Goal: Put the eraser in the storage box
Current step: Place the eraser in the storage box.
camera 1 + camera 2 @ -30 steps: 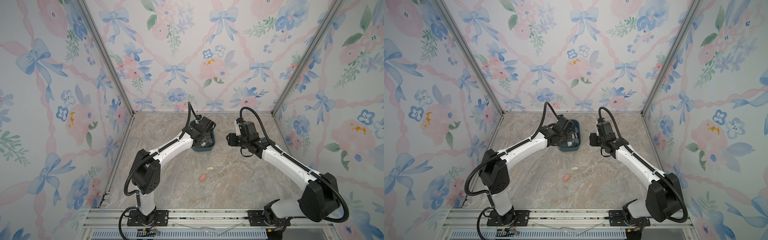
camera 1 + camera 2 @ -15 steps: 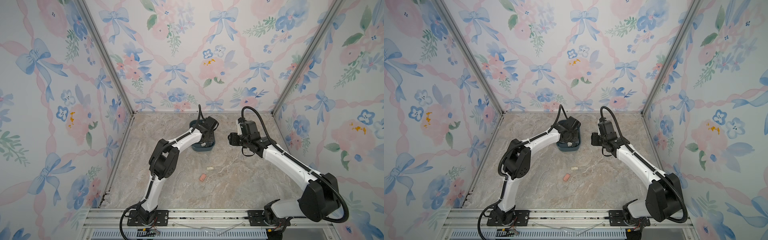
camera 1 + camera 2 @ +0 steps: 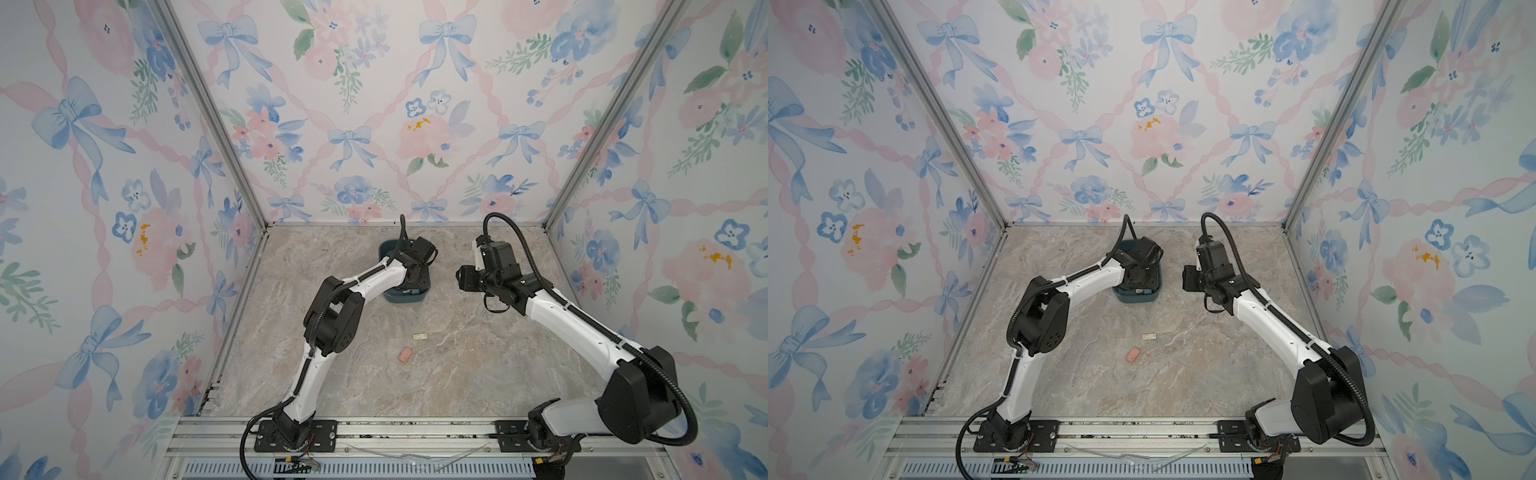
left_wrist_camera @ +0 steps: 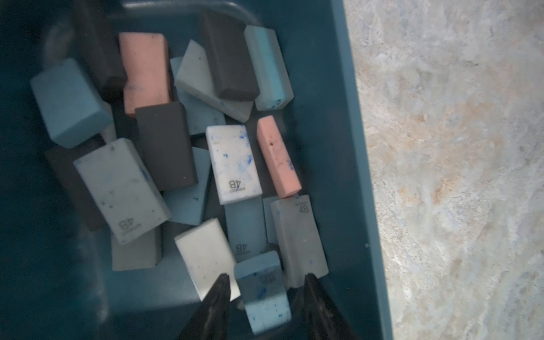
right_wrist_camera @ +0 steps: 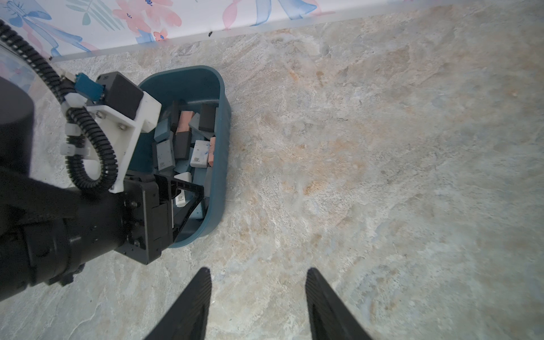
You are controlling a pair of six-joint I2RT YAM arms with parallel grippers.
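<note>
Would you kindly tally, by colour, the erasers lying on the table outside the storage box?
Pink eraser: 1
White eraser: 1
Total: 2

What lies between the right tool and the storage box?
Only bare marble tabletop. In the right wrist view nothing sits between the open right tool and the near wall of the storage box.
</note>
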